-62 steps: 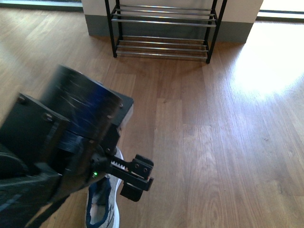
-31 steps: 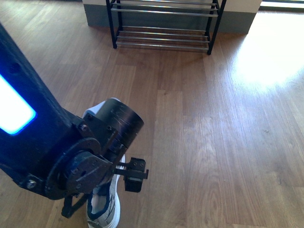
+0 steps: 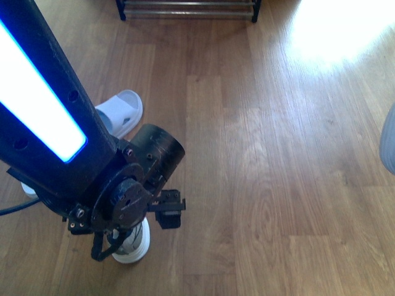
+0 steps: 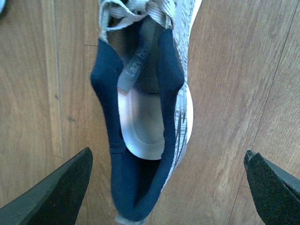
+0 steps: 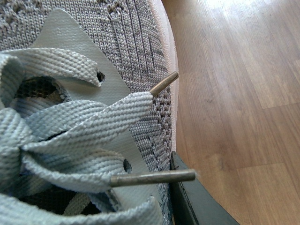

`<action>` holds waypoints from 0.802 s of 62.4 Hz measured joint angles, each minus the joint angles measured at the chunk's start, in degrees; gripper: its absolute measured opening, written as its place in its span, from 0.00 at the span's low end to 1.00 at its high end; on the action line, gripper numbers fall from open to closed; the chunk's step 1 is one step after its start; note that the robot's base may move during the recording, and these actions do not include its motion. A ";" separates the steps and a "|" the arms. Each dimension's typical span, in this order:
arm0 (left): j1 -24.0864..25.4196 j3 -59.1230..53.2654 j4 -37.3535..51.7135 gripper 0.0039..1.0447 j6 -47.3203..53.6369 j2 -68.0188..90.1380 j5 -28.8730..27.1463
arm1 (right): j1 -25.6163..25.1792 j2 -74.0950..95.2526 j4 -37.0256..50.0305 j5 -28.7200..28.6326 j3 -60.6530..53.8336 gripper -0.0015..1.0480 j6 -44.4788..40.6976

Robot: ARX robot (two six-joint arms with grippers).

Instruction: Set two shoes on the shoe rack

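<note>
Left gripper (image 4: 167,157), open: its two dark fingers (image 4: 51,192) stand wide apart on either side of the heel end of a grey knit sneaker (image 4: 145,93), touching neither side. The sneaker lies on the wooden floor (image 3: 278,185), its navy-lined opening facing the wrist camera, well apart from the shoe rack (image 3: 185,11) at the far edge of the front view. A pale sandal (image 3: 120,114) lies near the arm. Right gripper (image 5: 197,204): one dark finger rests against the side of the second sneaker (image 5: 136,42), beside its grey laces (image 5: 70,117); it grips the sneaker.
</note>
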 joint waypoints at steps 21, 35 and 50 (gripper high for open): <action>-0.02 8.55 -2.91 0.91 -0.20 7.89 3.85 | 0.00 0.00 0.00 -0.04 0.00 0.03 0.00; 0.24 11.76 -4.98 0.91 -0.74 12.20 4.79 | 0.00 0.00 0.00 -0.04 0.00 0.03 0.00; 1.25 16.65 -7.61 0.91 -0.50 15.39 5.11 | 0.00 0.00 0.00 -0.02 0.00 0.03 0.00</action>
